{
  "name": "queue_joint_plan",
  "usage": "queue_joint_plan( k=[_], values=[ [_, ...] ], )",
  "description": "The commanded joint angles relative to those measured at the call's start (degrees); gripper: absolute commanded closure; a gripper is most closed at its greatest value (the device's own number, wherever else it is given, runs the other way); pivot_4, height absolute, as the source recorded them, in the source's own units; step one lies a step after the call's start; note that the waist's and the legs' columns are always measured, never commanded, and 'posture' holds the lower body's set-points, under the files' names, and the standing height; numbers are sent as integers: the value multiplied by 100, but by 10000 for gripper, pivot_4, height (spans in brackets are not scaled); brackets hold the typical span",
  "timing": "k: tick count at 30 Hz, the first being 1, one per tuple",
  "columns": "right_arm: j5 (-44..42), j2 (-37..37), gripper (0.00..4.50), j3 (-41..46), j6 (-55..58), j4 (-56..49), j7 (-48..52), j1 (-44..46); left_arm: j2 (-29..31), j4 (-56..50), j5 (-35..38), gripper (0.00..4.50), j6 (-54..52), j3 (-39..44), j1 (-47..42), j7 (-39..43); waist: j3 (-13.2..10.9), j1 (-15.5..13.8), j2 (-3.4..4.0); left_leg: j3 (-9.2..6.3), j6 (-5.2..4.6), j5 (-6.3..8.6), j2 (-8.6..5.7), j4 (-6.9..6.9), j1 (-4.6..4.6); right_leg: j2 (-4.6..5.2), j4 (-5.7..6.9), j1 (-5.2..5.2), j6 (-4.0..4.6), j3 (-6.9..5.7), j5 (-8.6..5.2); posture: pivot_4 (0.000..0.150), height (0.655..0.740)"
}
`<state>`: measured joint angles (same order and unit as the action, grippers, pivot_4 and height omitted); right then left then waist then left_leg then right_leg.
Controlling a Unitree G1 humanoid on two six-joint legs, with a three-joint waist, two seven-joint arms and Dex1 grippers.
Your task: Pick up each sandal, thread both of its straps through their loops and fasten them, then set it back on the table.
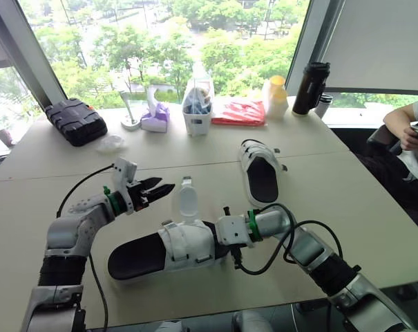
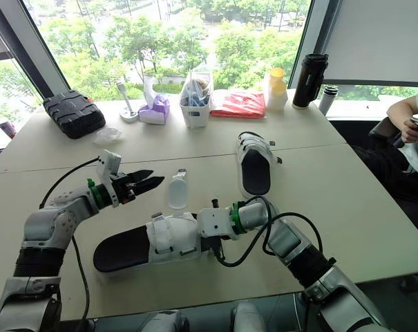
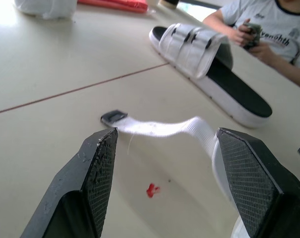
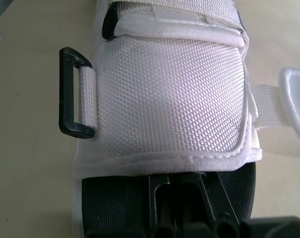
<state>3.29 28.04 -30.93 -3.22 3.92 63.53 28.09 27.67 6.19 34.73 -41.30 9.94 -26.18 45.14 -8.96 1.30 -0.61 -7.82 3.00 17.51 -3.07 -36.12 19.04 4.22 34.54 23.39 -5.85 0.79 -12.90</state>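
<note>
Sandals: two, white woven straps on black soles, both on table (image 1: 347,207). Near sandal (image 1: 164,250) lower centre; far sandal (image 1: 259,173) centre right, its straps closed. Grippers: two. Left gripper (image 1: 162,187) spread wide, empty, left of near sandal's loose strap (image 3: 159,128). Right gripper (image 1: 221,236) at near sandal's end; grip cannot be told. Right wrist view adds one empty black loop (image 4: 73,91).

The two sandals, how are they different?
The near sandal has one strap lying loose on the table; the far sandal has its straps closed across it. The near sandal lies sideways, the far sandal points away. Both are white with black footbeds.
</note>
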Motion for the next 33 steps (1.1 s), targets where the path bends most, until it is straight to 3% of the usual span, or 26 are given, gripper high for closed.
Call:
queue_joint_plan(
  k=[1, 15, 25, 33],
  values=[
    [619, 115, 45000, -401, 255, 654, 0, -239, -135, 346, 422, 12187, -627, 93, -229, 85, -1, -8, -2, -1, 0, 0, -1, -1, 0, -1, 0, 0, 0, 0, 0, 1500, 7400],
    [674, 110, 45000, -393, 232, 704, -106, -232, -442, 1601, 517, 12187, -1738, -368, -1007, 763, -1, -7, -3, -2, 1, -1, -1, -3, -1, -6, 3, -1, 1, 0, 0, 1500, 7400],
    [697, 68, 45000, -441, 182, 770, -187, -208, -994, 4136, 255, 12187, -1025, 190, -2370, 434, -4, 57, -10, -9, 15, -9, -1, -1, -3, -8, 6, -1, -2, -4, 1, 1500, 7400],
    [701, 73, 45000, -459, 183, 791, -219, -176, -970, 5296, -3, 12187, -424, 554, -2947, 404, -6, 118, -15, -12, 26, -15, -2, 3, 0, -7, 6, 0, -5, -9, 3, 1500, 7400]
  ],
)
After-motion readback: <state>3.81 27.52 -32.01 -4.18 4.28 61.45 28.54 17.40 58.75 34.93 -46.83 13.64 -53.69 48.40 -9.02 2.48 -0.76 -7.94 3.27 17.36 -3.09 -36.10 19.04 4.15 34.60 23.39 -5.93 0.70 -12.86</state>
